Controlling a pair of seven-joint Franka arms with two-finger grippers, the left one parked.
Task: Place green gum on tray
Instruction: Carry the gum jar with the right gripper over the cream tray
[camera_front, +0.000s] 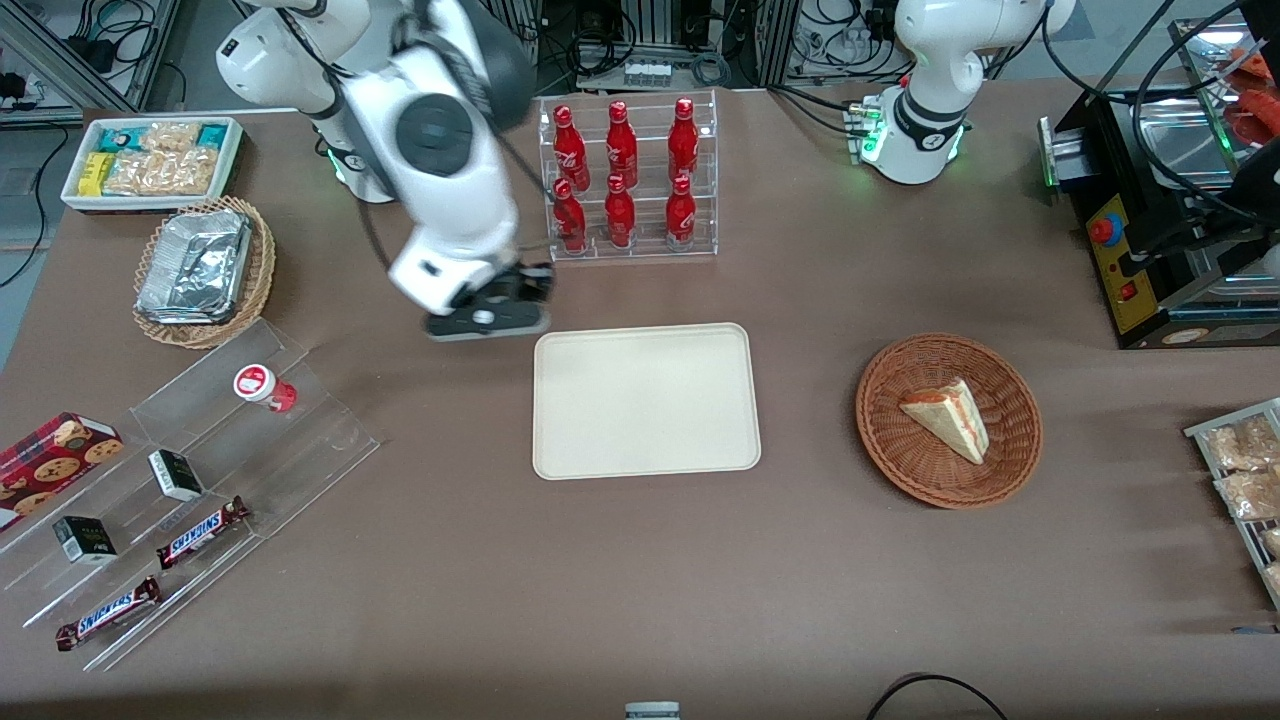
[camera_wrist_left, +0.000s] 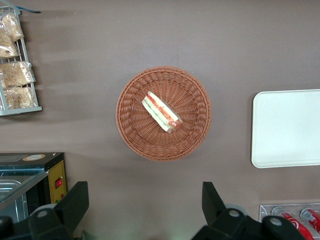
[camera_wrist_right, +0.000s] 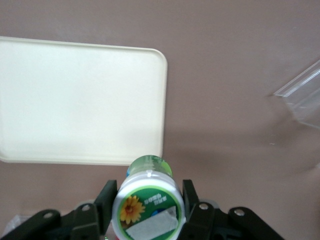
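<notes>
Gripper (camera_wrist_right: 148, 207) clamped on gum bottle (camera_wrist_right: 148, 200) near tray (camera_wrist_right: 80, 100); light, rigid, slick plastic — grip body sides.

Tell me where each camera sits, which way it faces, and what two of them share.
Front view: high above the table, looking down; the right arm carries its gripper beside the tray.
Right wrist view: on the working arm, looking down past the gripper shut on the green gum.
Left wrist view: on the parked arm, looking down at a wicker basket holding a sandwich, its own fingers showing.
All three show the tray.
</notes>
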